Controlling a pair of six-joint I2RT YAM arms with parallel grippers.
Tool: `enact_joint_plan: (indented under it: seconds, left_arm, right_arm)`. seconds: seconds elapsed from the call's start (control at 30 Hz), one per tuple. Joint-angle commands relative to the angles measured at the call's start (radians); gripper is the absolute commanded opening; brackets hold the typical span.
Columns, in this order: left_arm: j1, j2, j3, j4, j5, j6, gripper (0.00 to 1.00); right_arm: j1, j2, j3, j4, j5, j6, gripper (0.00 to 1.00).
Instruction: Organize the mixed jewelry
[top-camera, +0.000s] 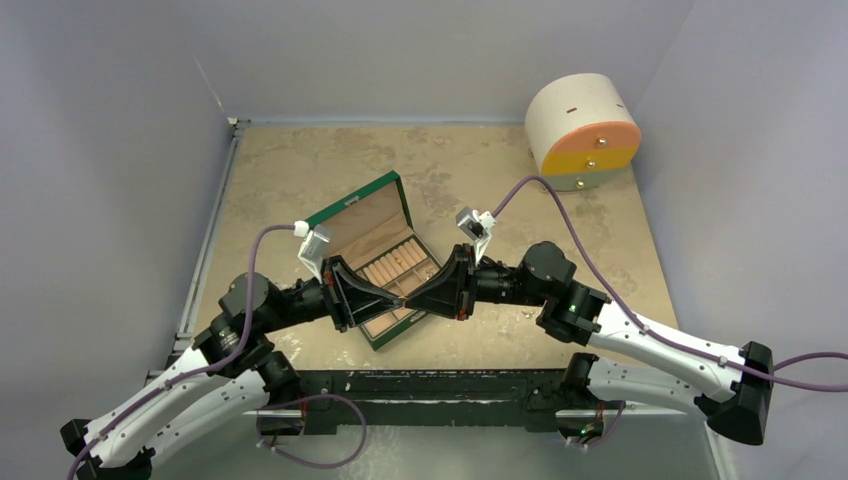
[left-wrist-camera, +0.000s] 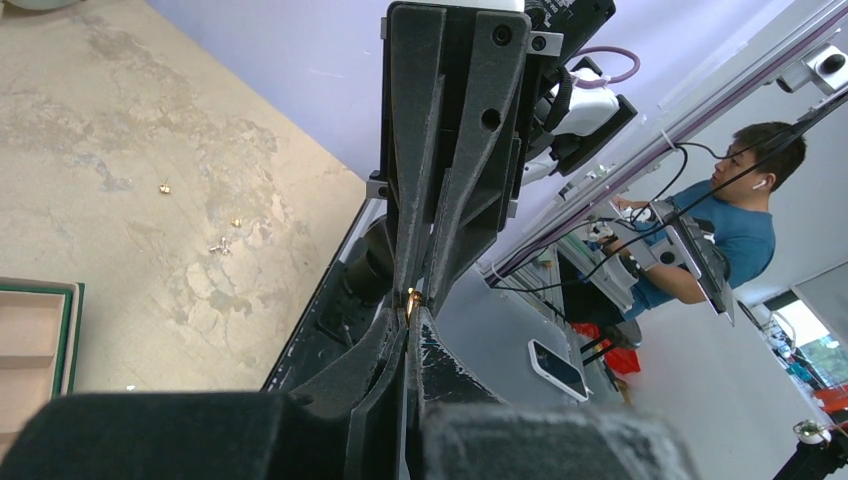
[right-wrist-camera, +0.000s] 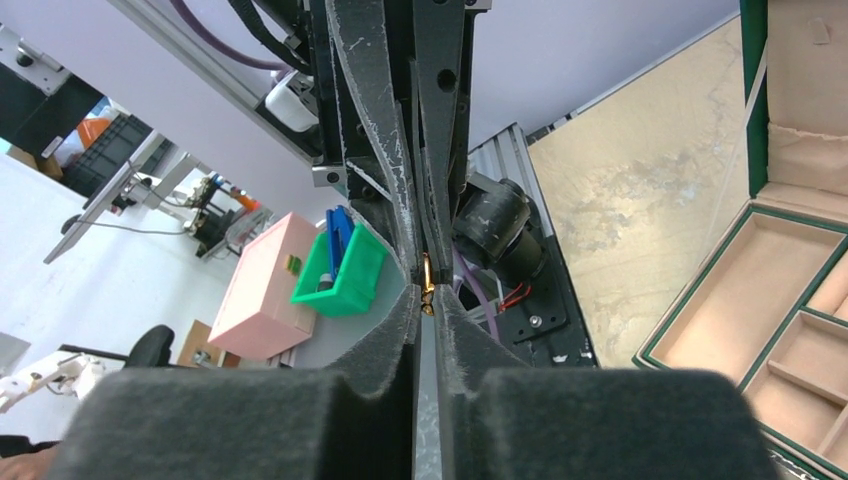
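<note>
A small gold ring (left-wrist-camera: 413, 300) is pinched between the tips of my two grippers, which meet nose to nose above the open green box (top-camera: 342, 209). My left gripper (left-wrist-camera: 411, 313) is shut on the ring from one side. In the right wrist view the same ring (right-wrist-camera: 426, 280) sits between the pads of my right gripper (right-wrist-camera: 426, 296), whose jaws stand almost together on it. Three other tiny jewelry pieces lie loose on the tabletop: one (left-wrist-camera: 164, 187), another (left-wrist-camera: 236, 222) and a silvery one (left-wrist-camera: 219, 245).
The green box has tan compartments and a row of ring rolls (top-camera: 395, 263), and its rim (right-wrist-camera: 700, 290) lies just right of my right fingers. A round white-and-orange drawer cabinet (top-camera: 583, 130) stands at the back right. Grey walls enclose the table.
</note>
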Motion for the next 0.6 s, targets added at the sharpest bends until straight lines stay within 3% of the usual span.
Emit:
enact_joint_plan:
  seconds: [0.0,0.03,0.27,0.43,0.57]
  left_arm:
    - [0.005,-0.003,0.016,0.054,0.003,-0.002,0.00]
    - [0.005,-0.003,0.016,0.053,0.003,-0.002,0.00]
    - [0.005,-0.003,0.026,0.018,-0.034,0.012,0.03]
    - [0.005,-0.025,0.043,-0.058,-0.114,0.032,0.45]
    - [0.005,-0.047,0.096,-0.185,-0.230,0.095,0.58]
  right_arm:
    - [-0.002,-0.002,0.023,0.057,-0.003,-0.002,0.05]
    - [-0.002,-0.001,0.022,0.057,-0.003,-0.002,0.00]
    - [-0.002,-0.006,0.023,0.051,0.004,-0.006,0.00]
    - [-0.002,-0.014,0.031,-0.001,0.057,-0.021,0.00]
    - [-0.002,0.001,0.081,-0.126,0.151,-0.065,0.00]
